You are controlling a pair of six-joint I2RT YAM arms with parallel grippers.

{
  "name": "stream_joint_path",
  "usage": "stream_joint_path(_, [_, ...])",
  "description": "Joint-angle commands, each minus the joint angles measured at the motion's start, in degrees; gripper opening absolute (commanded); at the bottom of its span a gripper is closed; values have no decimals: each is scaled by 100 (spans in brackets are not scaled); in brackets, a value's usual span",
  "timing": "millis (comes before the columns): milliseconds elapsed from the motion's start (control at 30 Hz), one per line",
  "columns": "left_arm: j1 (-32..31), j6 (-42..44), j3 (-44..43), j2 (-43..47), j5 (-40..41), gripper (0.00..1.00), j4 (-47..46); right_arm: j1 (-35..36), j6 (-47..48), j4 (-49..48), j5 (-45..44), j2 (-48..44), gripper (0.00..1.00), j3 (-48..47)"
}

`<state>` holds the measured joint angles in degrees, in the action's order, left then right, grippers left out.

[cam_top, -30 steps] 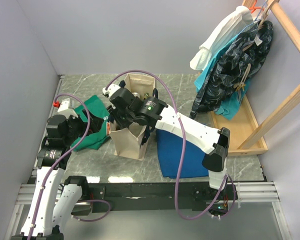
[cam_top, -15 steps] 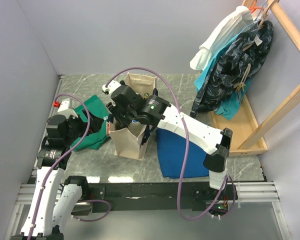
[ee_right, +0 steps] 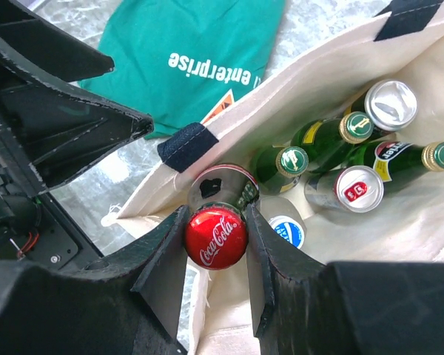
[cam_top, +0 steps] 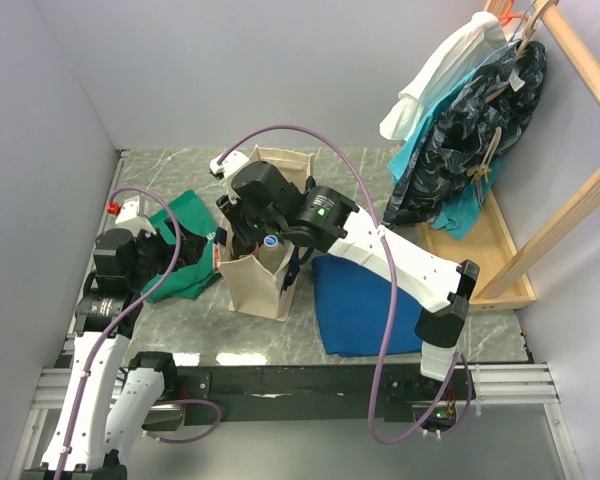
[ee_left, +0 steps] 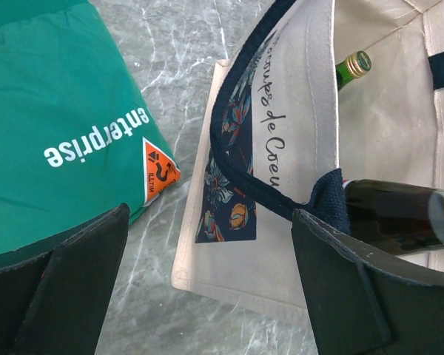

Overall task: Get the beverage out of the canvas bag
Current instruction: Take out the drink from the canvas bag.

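A boxy cream canvas bag with navy straps and edging [cam_top: 252, 288] stands open-mouthed on the grey marbled table [cam_top: 180, 340]. The right gripper [ee_right: 214, 222] hangs over the bag's left side and is clenched on the neck of a dark cola bottle with a red screw cap [ee_right: 216, 240], one finger pressed to each side just below the cap. The bottle stands just inside the bag's left wall, close to a navy strap patch; its lower part is hidden, so how deep it sits in the bag cannot be told. Deeper in the bag stand green glass bottles with gold caps [ee_right: 322, 137], two silver-topped cans [ee_right: 355, 188] and a blue-and-white cap [ee_right: 286, 231]. The left gripper [ee_left: 211, 214] hovers outside the bag's left wall with its jaws spread wide, grasping nothing. A green cloth with white lettering [ee_left: 59, 111] lies left of the bag, and a flat blue folded cloth [cam_top: 355, 310] lies against its right side.
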<state>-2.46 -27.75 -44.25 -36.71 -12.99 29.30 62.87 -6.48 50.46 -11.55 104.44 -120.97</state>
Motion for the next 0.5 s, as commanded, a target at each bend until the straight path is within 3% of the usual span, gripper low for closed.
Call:
stream_joint_path(0, [-9, -11, -31, -3, 192, 96, -214, 15, 173, -924, -277, -609, 0, -515])
stream_joint_path(467, [-9, -3, 4, -82, -10, 96, -284, 15, 288, -967, -216, -732, 0, -823])
